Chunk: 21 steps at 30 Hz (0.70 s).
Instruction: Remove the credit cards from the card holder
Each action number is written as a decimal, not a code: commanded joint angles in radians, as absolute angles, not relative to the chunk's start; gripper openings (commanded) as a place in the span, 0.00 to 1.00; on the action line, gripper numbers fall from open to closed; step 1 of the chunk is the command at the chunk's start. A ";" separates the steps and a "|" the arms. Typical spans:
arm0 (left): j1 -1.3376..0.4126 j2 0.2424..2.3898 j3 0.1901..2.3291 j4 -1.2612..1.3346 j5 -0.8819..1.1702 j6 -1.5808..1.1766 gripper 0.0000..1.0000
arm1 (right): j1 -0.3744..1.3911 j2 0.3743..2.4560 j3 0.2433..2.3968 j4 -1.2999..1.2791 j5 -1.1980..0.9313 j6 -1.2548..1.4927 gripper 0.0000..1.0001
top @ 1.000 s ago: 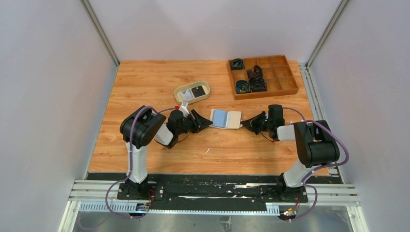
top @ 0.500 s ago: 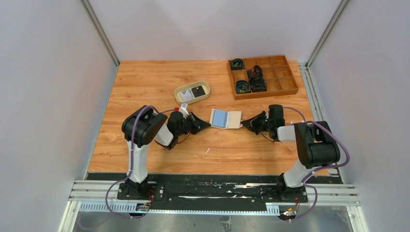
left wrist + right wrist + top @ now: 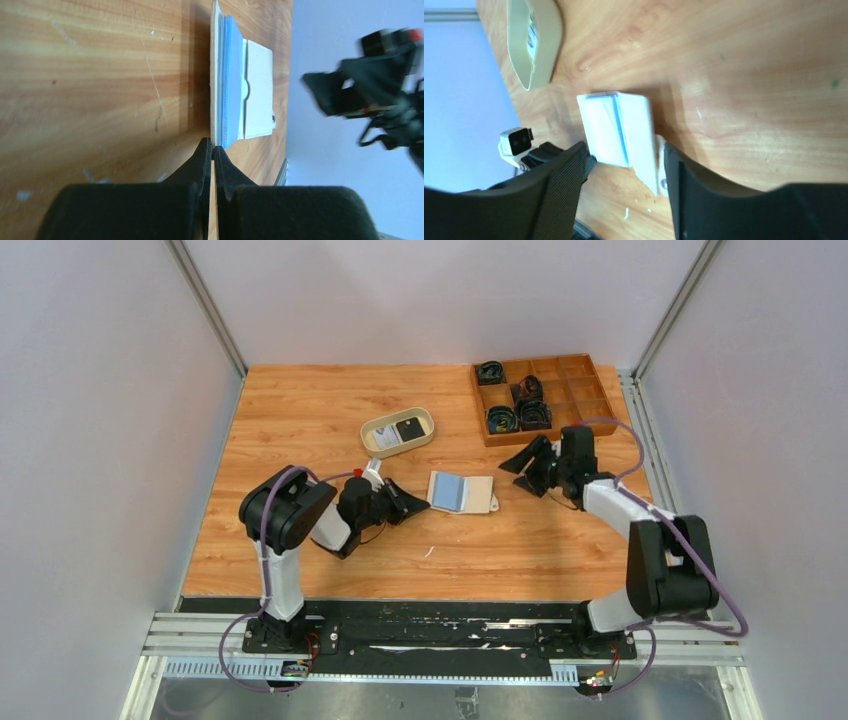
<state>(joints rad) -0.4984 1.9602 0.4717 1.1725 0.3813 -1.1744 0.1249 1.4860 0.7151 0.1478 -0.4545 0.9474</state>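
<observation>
The card holder (image 3: 462,493) lies open on the table, cream outside and pale blue inside, snap tab to the right. My left gripper (image 3: 420,503) is shut, its tips pinching the near edge of the card holder's cream cover (image 3: 214,100). My right gripper (image 3: 522,468) hangs open above and right of the card holder (image 3: 619,130), apart from it. A black credit card (image 3: 408,428) and a light one (image 3: 385,438) lie in the oval tray. No card shows clearly inside the card holder.
The oval beige tray (image 3: 432,423) stands behind the card holder. A brown wooden compartment box (image 3: 575,390) with several dark coiled items sits at the back right, just behind the right gripper. Grey walls enclose the table on three sides.
The left gripper shut on the card holder's edge and drew back left, sliding the holder slightly left. The right gripper opened and lifted away toward the back right.
</observation>
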 commanded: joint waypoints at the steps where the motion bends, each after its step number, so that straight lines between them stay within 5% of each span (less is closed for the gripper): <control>1: -0.495 1.908 0.399 1.214 0.317 -1.182 0.00 | 0.237 1.349 0.930 -0.227 -0.186 0.584 0.74; 13: -0.562 1.847 0.282 1.268 0.131 -1.245 0.00 | 0.700 1.747 1.422 -0.563 0.196 0.352 0.88; 21: -0.595 1.931 0.238 1.448 0.072 -1.331 0.00 | 0.798 1.956 1.624 -0.679 0.293 0.377 0.91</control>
<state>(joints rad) -0.5781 1.8713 0.2615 1.2953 0.1390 -1.2720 0.7738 1.9293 1.5421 -0.5613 0.1963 0.3779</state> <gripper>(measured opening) 0.018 0.910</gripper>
